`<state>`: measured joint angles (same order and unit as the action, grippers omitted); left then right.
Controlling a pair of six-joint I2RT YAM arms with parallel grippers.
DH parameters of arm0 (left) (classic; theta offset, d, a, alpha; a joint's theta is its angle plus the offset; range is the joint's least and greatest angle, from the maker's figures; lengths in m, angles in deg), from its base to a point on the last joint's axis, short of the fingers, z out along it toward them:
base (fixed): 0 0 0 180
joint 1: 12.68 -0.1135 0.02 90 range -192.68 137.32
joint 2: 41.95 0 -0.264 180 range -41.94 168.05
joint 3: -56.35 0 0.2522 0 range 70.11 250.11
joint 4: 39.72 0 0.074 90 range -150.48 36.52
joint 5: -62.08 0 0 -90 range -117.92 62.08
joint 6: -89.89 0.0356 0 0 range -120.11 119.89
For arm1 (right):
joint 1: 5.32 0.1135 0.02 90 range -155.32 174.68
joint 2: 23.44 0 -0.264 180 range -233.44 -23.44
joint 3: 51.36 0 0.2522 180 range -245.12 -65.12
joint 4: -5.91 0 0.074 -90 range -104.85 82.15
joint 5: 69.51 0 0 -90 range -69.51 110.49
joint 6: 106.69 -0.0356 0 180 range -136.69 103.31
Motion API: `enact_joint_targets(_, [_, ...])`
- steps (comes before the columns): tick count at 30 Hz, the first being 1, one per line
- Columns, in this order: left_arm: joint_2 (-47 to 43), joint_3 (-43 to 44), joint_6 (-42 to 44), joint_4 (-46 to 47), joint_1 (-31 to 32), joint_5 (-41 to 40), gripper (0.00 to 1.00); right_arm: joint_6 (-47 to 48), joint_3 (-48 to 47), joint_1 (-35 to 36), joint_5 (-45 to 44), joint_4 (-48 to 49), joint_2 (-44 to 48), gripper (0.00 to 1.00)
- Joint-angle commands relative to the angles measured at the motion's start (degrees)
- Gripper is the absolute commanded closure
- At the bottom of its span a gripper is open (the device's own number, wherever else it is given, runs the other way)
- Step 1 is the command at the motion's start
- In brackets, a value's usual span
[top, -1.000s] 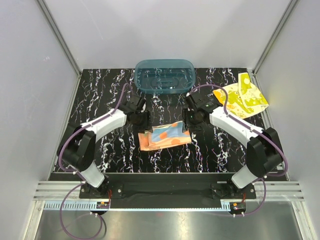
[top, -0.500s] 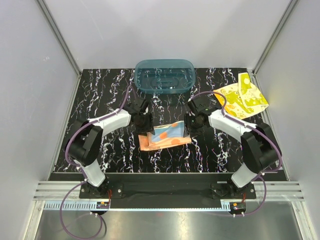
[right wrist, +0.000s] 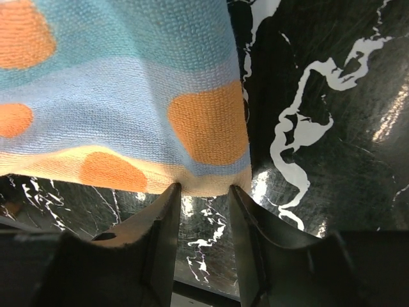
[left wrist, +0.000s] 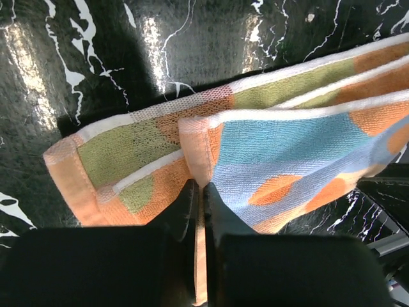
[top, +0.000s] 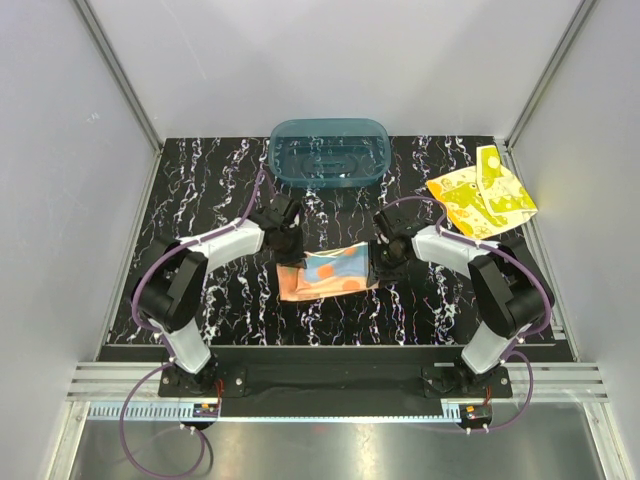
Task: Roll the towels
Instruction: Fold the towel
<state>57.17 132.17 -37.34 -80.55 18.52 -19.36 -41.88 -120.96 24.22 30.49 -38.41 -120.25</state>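
The light blue and yellow towel with orange dots (top: 330, 272) lies folded at the table's middle, and it partly fills the left wrist view (left wrist: 287, 137) and the right wrist view (right wrist: 128, 83). My left gripper (top: 290, 252) is at its left end, shut on a thin orange hem (left wrist: 200, 187). My right gripper (top: 378, 262) is at the towel's right end, its jaws apart with both tips touching the pale hem (right wrist: 204, 187); bare table shows between them. The bright yellow towel (top: 480, 198) lies crumpled at the back right, away from both grippers.
A teal translucent tub (top: 328, 152) stands at the back centre, just beyond both grippers. The black marbled table (top: 220, 180) is bounded by grey walls on the left, back and right. Both arms' purple cables arc over the table.
My left gripper has shut on the dotted towel's left hem. My right gripper has moved in to the towel's right edge and its jaws have narrowed slightly.
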Motion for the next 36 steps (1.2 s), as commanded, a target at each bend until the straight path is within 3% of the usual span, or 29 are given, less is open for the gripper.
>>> enact_joint_targets(1, [-3.0,1.6,-0.4,0.5,0.4,-2.8,1.0,-0.2,0.8,-0.4,1.0,2.1,0.2,0.57])
enact_joint_targets(10, [-10.3,-0.2,-1.3,-4.1,1.1,-10.1,1.0,0.5,-0.6,-0.4,0.4,0.0,1.3,0.51])
enact_joint_targets(18, [-12.1,-2.9,-1.3,-5.2,1.5,-12.4,1.0,1.4,-1.8,-0.4,0.9,-1.9,1.9,0.32])
enact_joint_targets(23, [-11.9,-5.5,-2.0,-4.2,1.5,-12.2,0.98,2.2,-2.9,-0.4,1.5,-4.0,4.4,0.26])
enact_joint_targets(28, [-12.0,-7.7,-2.3,-3.8,1.5,-12.9,0.88,3.9,-5.5,-0.4,3.3,-7.3,7.9,0.26])
enact_joint_targets(31, [-11.9,-8.2,-2.1,-3.9,1.5,-14.4,0.76,4.4,-7.7,-0.4,4.2,-9.2,8.7,0.26])
enact_joint_targets(36, [-12.0,-6.9,-0.5,-6.6,1.5,-18.2,0.43,5.2,-9.9,-0.4,9.2,-8.6,9.7,0.27])
